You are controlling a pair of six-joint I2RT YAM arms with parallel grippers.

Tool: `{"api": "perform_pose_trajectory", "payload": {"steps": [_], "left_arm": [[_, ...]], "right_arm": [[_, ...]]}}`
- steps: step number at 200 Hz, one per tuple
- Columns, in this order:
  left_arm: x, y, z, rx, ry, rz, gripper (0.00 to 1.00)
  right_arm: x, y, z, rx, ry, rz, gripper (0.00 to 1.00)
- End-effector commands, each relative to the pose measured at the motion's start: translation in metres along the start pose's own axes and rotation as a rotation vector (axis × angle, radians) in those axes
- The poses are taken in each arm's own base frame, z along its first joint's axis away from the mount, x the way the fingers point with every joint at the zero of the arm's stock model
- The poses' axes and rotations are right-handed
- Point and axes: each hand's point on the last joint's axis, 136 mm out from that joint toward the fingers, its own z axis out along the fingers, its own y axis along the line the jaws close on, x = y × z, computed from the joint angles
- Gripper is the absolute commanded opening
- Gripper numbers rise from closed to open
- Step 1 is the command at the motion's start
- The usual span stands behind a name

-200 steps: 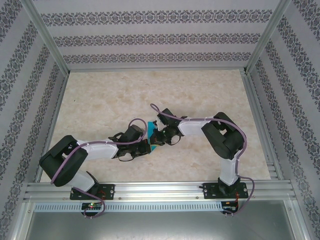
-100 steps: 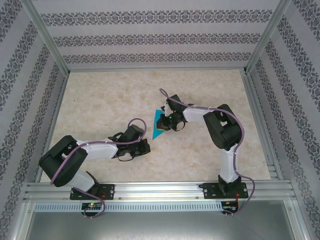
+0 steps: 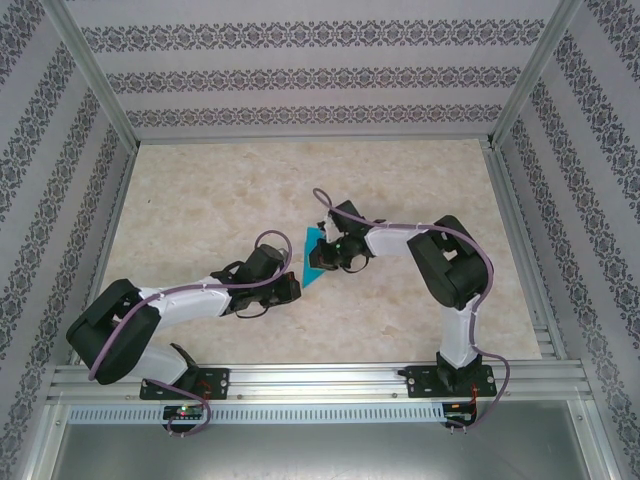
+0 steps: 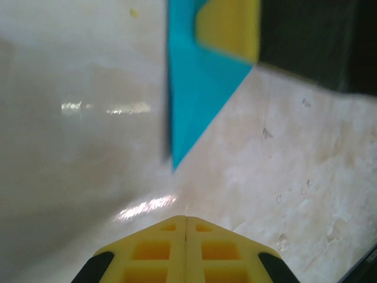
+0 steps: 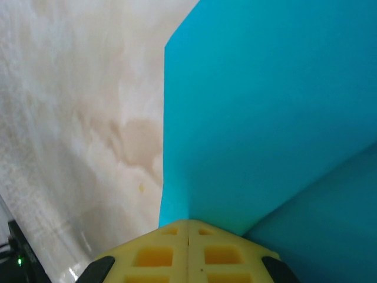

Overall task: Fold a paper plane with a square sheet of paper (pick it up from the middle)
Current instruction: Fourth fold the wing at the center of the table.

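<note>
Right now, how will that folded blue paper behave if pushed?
Probably very light: the right gripper holds the folded blue paper by one edge. The folds likely stiffen it, since its tip juts straight. Thin, so probably easily crumpled.

Reads to me as a robotics lab test cell. Landmark is the beige marble-pattern tabletop [image 3: 200,200]. On its far, left and right sides it's boxed in by white panels printed with grey floral stripes [image 3: 300,75], held in bare aluminium extrusion posts [image 3: 90,70]. Along its near edge there's a slotted aluminium rail [image 3: 320,378] with two black-and-white robot arms [image 3: 452,270] bolted on and purple cables [image 3: 400,228] looped along them. Nearer than the rail I see a white slotted cable duct [image 3: 320,412] and a plain grey metal sheet [image 3: 320,450].
</note>
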Motion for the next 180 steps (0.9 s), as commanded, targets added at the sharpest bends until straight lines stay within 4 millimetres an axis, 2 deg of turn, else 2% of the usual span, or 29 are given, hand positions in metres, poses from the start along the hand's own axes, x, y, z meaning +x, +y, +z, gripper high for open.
{"api": "perform_pose_trajectory", "payload": {"steps": [1,43,94,130,148,180], "left_arm": [[-0.02,-0.017,0.002,0.05,-0.077,0.042,0.06],[-0.021,-0.014,0.012,0.042,-0.067,0.034,0.03],[-0.013,-0.004,0.021,0.015,-0.03,0.022,0.01],[0.01,0.023,0.025,-0.093,0.074,-0.011,0.0],[0.024,0.038,0.024,-0.146,0.132,-0.032,0.0],[0.039,0.057,0.02,-0.228,0.187,-0.053,0.0]], "right_arm": [[0.031,-0.006,0.008,0.036,0.061,0.039,0.06],[0.04,0.004,0.012,0.016,0.077,0.034,0.06],[0.039,0.006,0.012,0.017,0.077,0.024,0.06],[0.028,-0.003,0.01,0.072,0.056,-0.01,0.06],[0.016,-0.011,0.007,0.102,0.022,-0.024,0.07],[-0.002,-0.019,0.001,0.108,-0.038,-0.046,0.08]]}}
